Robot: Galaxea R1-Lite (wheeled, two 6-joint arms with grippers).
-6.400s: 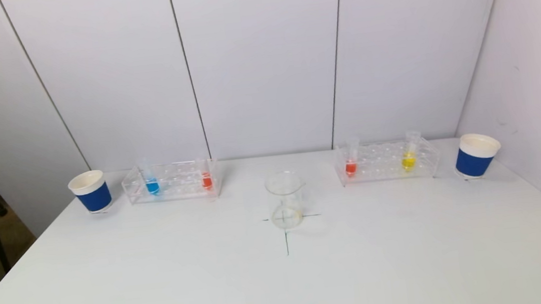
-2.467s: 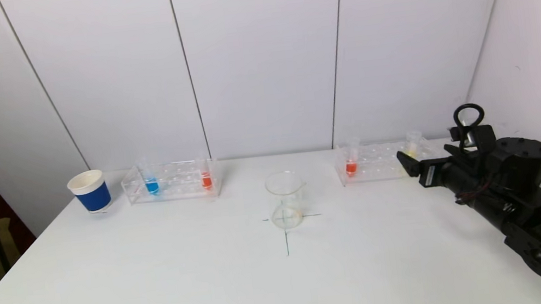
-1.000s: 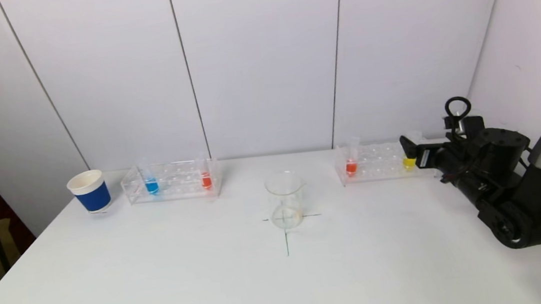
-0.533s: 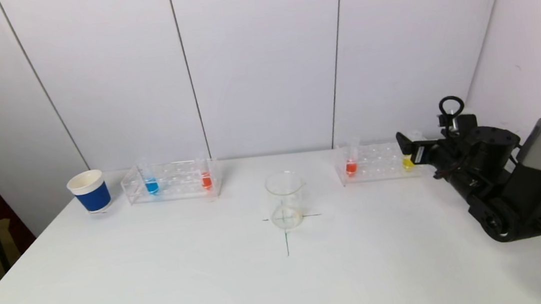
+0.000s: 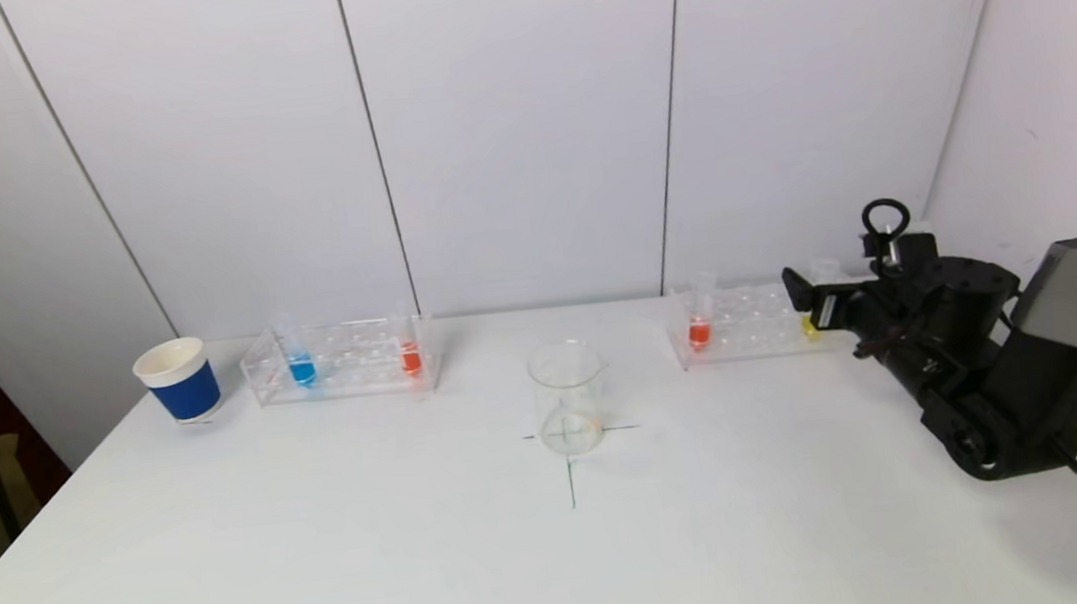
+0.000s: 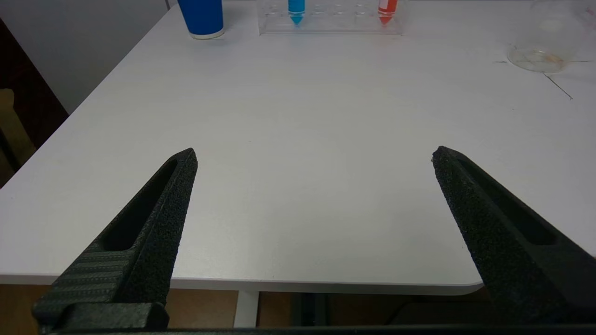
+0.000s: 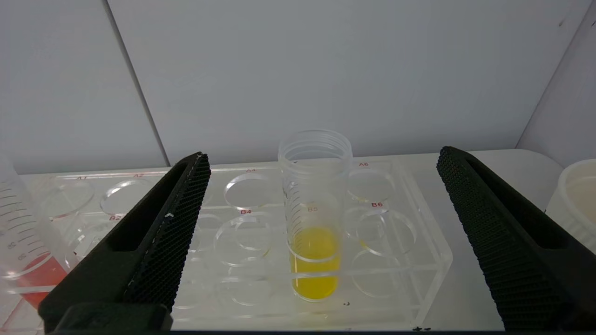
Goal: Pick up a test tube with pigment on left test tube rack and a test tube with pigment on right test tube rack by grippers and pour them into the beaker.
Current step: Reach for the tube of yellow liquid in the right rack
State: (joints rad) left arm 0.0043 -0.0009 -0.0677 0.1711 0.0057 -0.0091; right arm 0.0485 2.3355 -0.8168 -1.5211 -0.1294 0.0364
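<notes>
The clear beaker (image 5: pixel 567 397) stands mid-table on a cross mark. The left test tube rack (image 5: pixel 343 373) holds a blue tube (image 5: pixel 301 367) and a red tube (image 5: pixel 410 355). The right rack (image 5: pixel 751 325) holds a red tube (image 5: pixel 699 330) and a yellow tube (image 7: pixel 314 260), upright in hole B5. My right gripper (image 7: pixel 322 153) is open, level with the yellow tube's upper part. The tube stands centred between its fingertips, untouched. My left gripper (image 6: pixel 314 150) is open and empty over the table's near edge, out of the head view.
A blue paper cup (image 5: pixel 178 380) stands left of the left rack. Another cup (image 7: pixel 575 195) sits just right of the right rack, hidden behind my right arm (image 5: pixel 987 375) in the head view. Walls close off the back and right.
My right arm has crept left and forward, so the gripper now covers more of the yellow tube in the head view. Its jaws stayed open. Nothing else moved.
</notes>
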